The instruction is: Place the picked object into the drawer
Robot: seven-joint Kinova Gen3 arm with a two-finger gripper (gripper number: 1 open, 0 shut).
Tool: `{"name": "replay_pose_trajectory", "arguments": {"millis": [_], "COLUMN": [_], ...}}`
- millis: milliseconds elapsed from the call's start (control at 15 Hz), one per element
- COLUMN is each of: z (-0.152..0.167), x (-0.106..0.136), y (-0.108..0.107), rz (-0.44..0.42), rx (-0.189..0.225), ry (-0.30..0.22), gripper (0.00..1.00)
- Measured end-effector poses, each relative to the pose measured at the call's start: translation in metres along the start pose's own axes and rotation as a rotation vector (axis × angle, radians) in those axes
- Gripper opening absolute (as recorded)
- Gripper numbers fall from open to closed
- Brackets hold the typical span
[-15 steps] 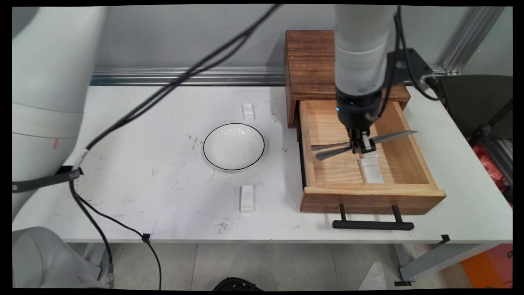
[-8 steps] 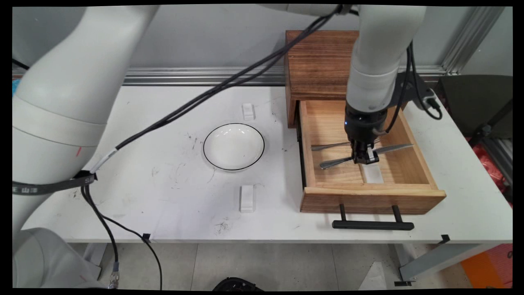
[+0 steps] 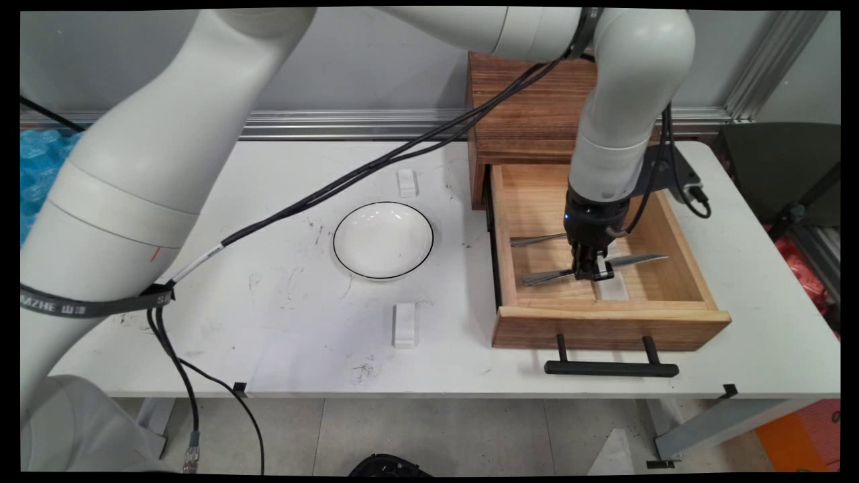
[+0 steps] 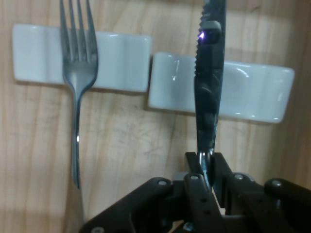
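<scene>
Tool (image 4: 206, 167) clamped on knife (image 4: 209, 97) above white rest (image 4: 252, 92); fork's (image 4: 77, 73) tines only in hand view.

steel knife (image 3: 597, 266) level over white rest (image 4: 221, 87), fork (image 4: 77, 73) beside

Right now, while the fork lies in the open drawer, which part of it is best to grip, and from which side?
Probably the slim handle of the fork, from straight above, closing across its width. It lies along the floor of the drawer with its tines on a white rest, and the walls bar a sideways approach. The tool is shut on the knife.
</scene>
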Motion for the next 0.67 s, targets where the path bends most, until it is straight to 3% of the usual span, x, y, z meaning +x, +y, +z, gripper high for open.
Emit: {"name": "replay_pose_trajectory", "arguments": {"millis": [600, 667], "z": [0.027, 0.028], "x": [0.006, 0.007], "y": [-0.007, -0.008], "rz": [0.093, 0.100], "rx": [-0.010, -0.010], "ry": [0.000, 0.004], "gripper": [0.00, 1.00]}}
